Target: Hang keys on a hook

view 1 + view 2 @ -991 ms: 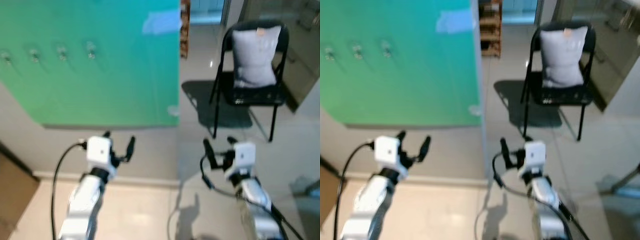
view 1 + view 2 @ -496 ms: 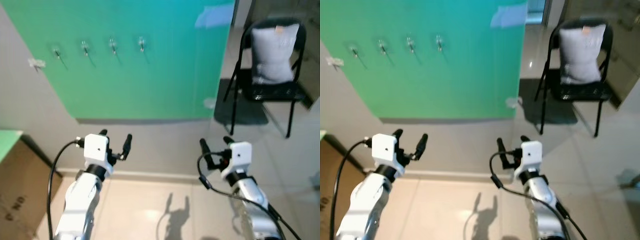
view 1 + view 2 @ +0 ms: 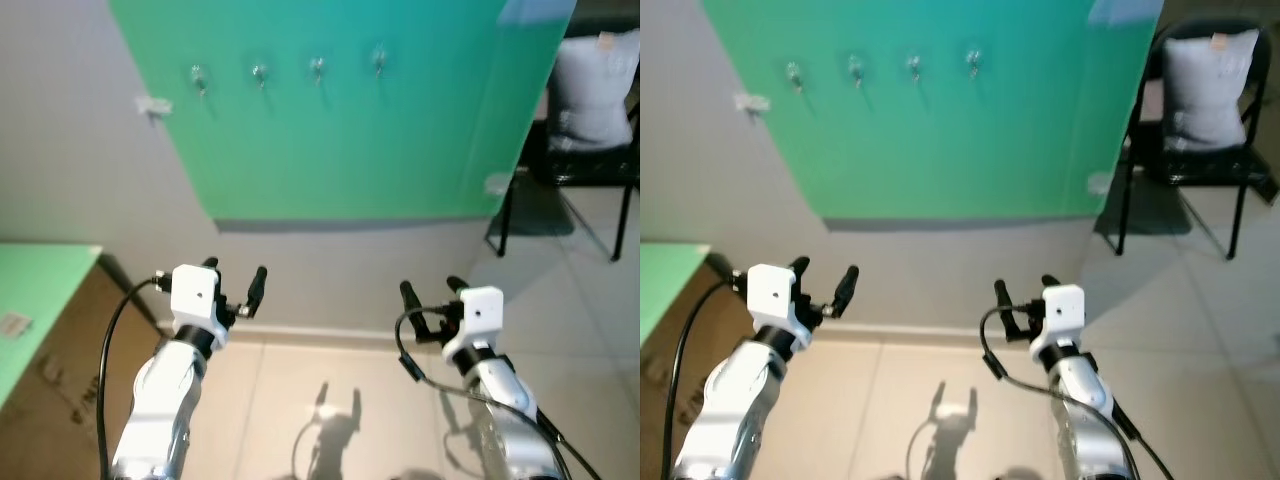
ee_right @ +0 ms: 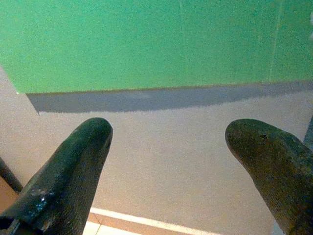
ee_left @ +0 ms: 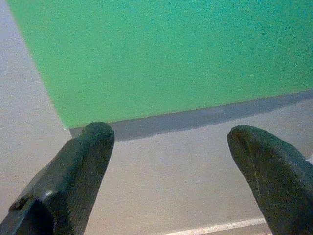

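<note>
A green board [image 3: 350, 140] hangs on the grey wall ahead, with a row of several small metal hooks [image 3: 317, 68] near its top. My left gripper [image 3: 235, 268] is held up in front of the wall below the board, open and empty. My right gripper [image 3: 428, 285] is at the same height to the right, also open and empty. In the left wrist view the left gripper [image 5: 166, 134] faces the board's lower edge. In the right wrist view the right gripper [image 4: 166, 129] faces the same edge and the skirting line. I see no keys in either gripper.
A black folding chair [image 3: 610, 165] with a grey cushion [image 3: 597, 90] stands at the far right. A green-topped surface [image 3: 40, 290] over a cardboard box [image 3: 50, 370] sits at the left, with a small pale item [image 3: 12, 322] on it. Beige tiled floor [image 3: 330, 400] lies below.
The whole view has swung left: board and hooks now sit further right in the picture, the chair is at the right edge, and the green-topped box has come in. Both grippers keep their pose.
</note>
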Motion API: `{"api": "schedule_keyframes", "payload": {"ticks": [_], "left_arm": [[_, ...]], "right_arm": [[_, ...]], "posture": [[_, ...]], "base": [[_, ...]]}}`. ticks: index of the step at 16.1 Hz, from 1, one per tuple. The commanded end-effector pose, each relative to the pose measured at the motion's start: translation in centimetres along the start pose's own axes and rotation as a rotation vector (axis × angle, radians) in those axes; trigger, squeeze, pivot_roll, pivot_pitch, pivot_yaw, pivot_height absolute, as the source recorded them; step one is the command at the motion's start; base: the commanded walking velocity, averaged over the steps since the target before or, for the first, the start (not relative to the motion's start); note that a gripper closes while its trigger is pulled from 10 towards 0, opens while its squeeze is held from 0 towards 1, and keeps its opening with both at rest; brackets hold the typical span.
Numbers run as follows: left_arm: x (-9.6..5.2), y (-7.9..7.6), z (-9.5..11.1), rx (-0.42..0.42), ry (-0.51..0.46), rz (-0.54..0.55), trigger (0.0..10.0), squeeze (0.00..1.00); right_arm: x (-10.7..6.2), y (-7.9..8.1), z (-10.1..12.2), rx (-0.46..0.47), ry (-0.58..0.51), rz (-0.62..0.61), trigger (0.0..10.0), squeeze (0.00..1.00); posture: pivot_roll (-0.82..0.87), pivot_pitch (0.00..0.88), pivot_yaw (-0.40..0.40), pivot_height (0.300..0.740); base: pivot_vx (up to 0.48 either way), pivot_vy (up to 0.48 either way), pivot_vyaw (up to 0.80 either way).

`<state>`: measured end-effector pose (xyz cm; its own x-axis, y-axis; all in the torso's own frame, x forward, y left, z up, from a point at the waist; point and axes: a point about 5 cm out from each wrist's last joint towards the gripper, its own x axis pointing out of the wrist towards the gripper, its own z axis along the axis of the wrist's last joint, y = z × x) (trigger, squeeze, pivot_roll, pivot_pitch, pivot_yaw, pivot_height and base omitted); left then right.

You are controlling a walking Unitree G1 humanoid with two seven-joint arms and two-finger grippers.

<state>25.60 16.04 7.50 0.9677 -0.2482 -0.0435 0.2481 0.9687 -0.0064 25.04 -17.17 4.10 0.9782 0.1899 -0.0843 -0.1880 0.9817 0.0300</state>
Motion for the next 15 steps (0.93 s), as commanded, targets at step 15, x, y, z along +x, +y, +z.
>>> {"api": "schedule_keyframes", "payload": {"ticks": [15], "left_arm": [[-0.2,1.1,0.1,0.059,0.011,0.068,10.0,0.0]], "right_arm": [[0.5,0.6,-0.5,-0.024,0.035,0.077,10.0,0.0]], "posture": [[-0.15,0.0,0.095,0.74]], "base": [[0.0,0.48,0.0]]}}
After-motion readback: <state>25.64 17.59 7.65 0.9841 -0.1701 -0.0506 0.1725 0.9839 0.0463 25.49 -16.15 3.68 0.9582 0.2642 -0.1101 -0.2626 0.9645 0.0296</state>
